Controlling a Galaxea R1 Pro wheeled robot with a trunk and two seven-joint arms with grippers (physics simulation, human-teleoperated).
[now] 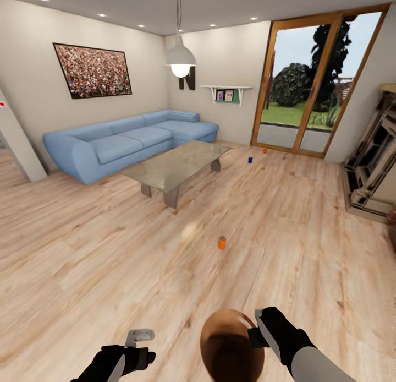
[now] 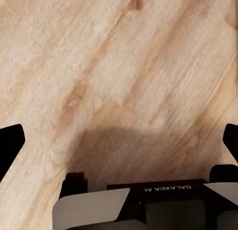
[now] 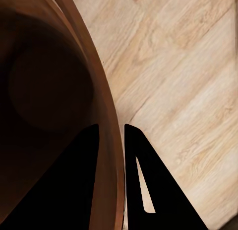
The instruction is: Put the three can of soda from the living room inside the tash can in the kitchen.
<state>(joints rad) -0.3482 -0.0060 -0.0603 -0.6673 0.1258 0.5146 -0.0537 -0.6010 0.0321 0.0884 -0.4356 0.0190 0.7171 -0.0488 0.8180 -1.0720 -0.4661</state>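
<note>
- The right gripper (image 1: 256, 328) sits low in the head view at about 5 o'clock; its jaws pinch the rim of the trash can (image 1: 228, 346), one finger inside the wall, the other outside, as the right wrist view shows with the right gripper (image 3: 122, 155) straddling the orange-brown rim of the bin (image 3: 101, 106); the bin's dark wood-toned inside faces the head camera
- The left gripper (image 1: 140, 334) hangs at about 7 o'clock in the head view over bare plank floor (image 1: 110, 261); in the left wrist view its dark fingertips (image 2: 11, 140) stand wide apart at the picture's edges, holding nothing, with only floorboards (image 2: 119, 66) between them
- An orange soda can (image 1: 221, 243) stands upright on the floor near the centre, at about 12 o'clock from the bin and well apart from it
- A dark blue can (image 1: 250, 159) and a second orange can (image 1: 264, 149) stand near each other farther off, at about 1 o'clock, close to the wood-framed glass doors (image 1: 313, 79)
- A glass table (image 1: 176, 164) stands before a blue sofa (image 1: 126, 140) at about 11 o'clock; a stone fireplace (image 1: 374, 156) is at 3 o'clock
</note>
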